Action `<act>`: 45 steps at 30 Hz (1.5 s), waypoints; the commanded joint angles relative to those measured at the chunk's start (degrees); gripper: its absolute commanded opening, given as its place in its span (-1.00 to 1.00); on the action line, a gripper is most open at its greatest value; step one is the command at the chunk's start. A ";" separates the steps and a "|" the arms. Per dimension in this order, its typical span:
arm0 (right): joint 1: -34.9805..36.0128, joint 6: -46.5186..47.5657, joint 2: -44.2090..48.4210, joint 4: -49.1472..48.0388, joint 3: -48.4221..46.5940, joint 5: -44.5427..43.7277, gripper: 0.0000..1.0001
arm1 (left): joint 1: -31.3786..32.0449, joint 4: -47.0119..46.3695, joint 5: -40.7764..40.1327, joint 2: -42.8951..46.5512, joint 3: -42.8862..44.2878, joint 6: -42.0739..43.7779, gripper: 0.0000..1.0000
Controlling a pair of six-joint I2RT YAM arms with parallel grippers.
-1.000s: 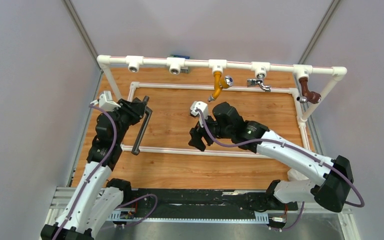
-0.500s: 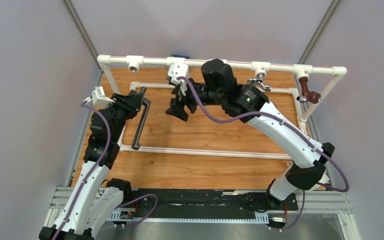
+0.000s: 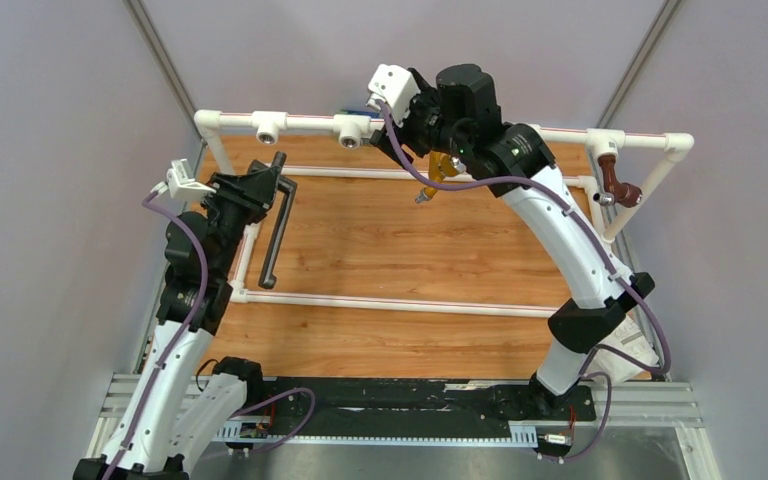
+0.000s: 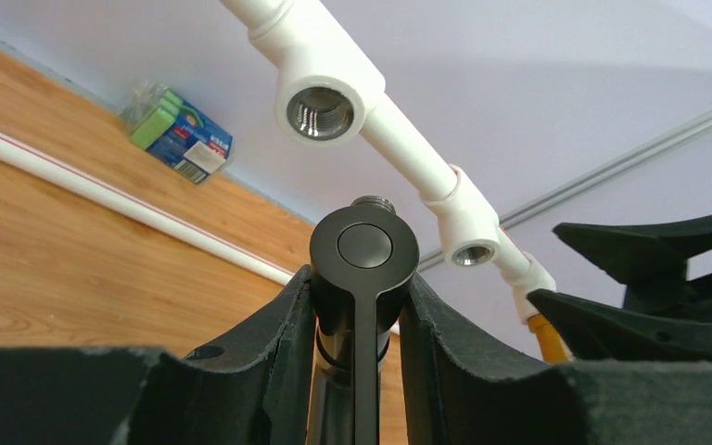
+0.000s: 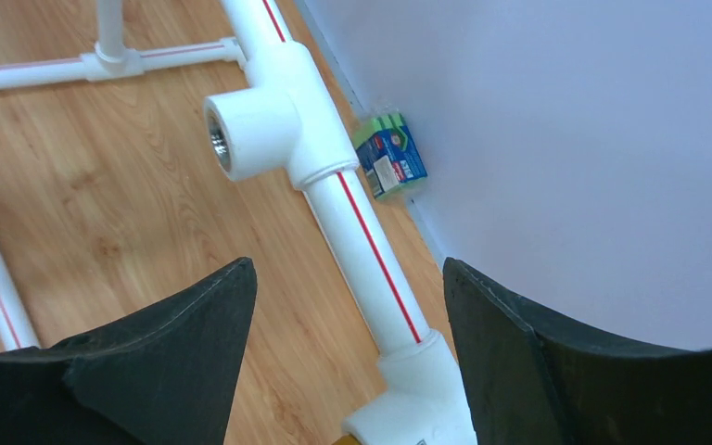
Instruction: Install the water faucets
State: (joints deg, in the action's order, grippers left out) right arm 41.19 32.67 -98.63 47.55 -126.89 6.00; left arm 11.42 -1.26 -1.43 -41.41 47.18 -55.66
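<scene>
The long black faucet [image 3: 272, 240] hangs in my left gripper [image 3: 260, 188], which is shut on its upper end just under the thread. In the left wrist view the faucet's round head [image 4: 363, 246] sits clamped between the fingers [image 4: 278, 334], below and in front of an empty threaded tee socket [image 4: 320, 111]. My right gripper [image 3: 405, 135] is open and empty, raised over the back white pipe. In the right wrist view its wide-apart fingers [image 5: 167, 371] straddle the pipe [image 5: 362, 250], with an empty tee socket [image 5: 250, 130] just beyond.
The white pipe frame [image 3: 310, 122] has two empty tee sockets at the back left [image 3: 268, 127]. An orange tap [image 3: 435, 165] and a brown tap [image 3: 615, 180] hang further right. A green box [image 5: 389, 153] lies against the back wall. Low white pipes [image 3: 400, 302] cross the wooden board.
My right arm swung up from the middle of the board to the back pipe, staying open. My left gripper lifted the faucet straight up.
</scene>
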 commanded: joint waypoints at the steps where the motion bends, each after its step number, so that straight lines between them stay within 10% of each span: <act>1: -0.84 6.36 -2.44 -0.26 0.51 -1.34 0.57 | -0.43 -5.69 0.20 -0.86 3.80 -1.03 -1.00; 11: -1.99 9.87 -9.38 -3.34 -1.52 -2.48 0.40 | -1.22 -5.07 -0.50 -3.06 5.91 1.43 -1.00; 26: -6.30 -1.28 -11.50 -11.07 -2.92 -6.00 -0.95 | -8.79 -13.06 9.16 -12.90 11.97 -3.05 -0.99; 45: -6.30 -7.70 -9.48 -12.83 3.23 -3.81 -1.00 | -10.19 -17.46 6.79 -17.39 8.99 -7.10 -1.00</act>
State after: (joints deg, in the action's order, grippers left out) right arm 35.92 40.03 -108.97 37.58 -125.45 3.51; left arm 2.00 -10.46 7.40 -59.44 55.81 -61.34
